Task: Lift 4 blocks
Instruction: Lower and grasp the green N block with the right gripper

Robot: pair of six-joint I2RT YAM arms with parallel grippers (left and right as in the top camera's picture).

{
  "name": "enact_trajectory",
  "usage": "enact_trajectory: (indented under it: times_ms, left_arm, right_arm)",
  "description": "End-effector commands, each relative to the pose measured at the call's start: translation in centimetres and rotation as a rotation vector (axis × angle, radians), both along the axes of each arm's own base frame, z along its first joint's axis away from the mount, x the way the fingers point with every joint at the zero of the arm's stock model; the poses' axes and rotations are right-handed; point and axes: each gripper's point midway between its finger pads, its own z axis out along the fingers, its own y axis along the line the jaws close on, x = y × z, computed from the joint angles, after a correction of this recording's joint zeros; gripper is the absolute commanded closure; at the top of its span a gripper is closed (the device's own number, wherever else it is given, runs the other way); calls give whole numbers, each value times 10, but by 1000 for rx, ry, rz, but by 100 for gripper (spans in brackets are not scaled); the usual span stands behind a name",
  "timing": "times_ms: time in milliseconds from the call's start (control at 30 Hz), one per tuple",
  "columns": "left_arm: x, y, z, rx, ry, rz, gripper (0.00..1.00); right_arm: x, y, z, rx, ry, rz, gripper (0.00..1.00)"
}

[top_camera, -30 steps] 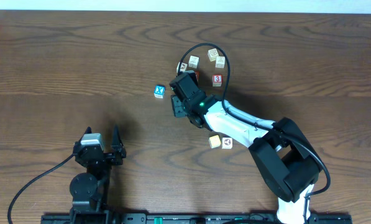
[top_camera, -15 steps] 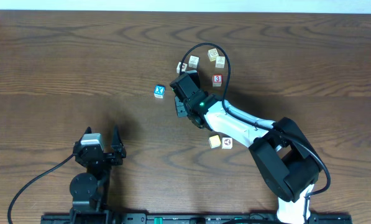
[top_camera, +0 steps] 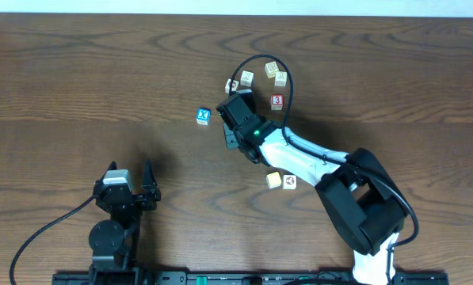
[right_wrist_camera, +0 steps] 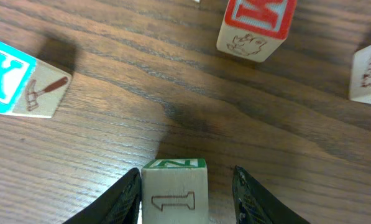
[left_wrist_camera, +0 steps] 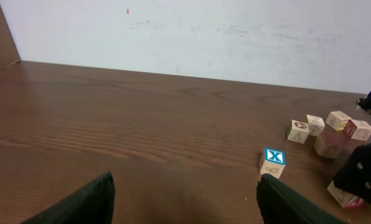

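One green-N block (right_wrist_camera: 173, 198) inside right claw (right_wrist_camera: 186, 182), left claw (left_wrist_camera: 185, 190) spread wide

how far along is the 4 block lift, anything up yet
Done: nothing is clearly up; a pair of blocks lies apart by the right arm, and whether they were lifted can't be told. In hand: the right gripper straddles the green N block, with a gap showing on one side. Left: the red 3 block and the rest, untouched; the left gripper is open and idle.
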Motion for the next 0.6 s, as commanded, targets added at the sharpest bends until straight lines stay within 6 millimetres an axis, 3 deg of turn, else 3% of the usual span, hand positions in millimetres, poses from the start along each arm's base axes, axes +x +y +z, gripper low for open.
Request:
enact_trajectory:
  times_ms: [0,267,567]
  left_arm:
    - [-1,2,-18,-8,59,17,26]
    - [-1,2,-18,-8,59,17,27]
    - [-1,2,-18,-8,59,17,26]
  right_arm:
    - [5,-3,-13,-33,4,-1,55]
    - [7,-1,-14,-41,-4,17,59]
    - [13,4,-9,-22,-33,23,53]
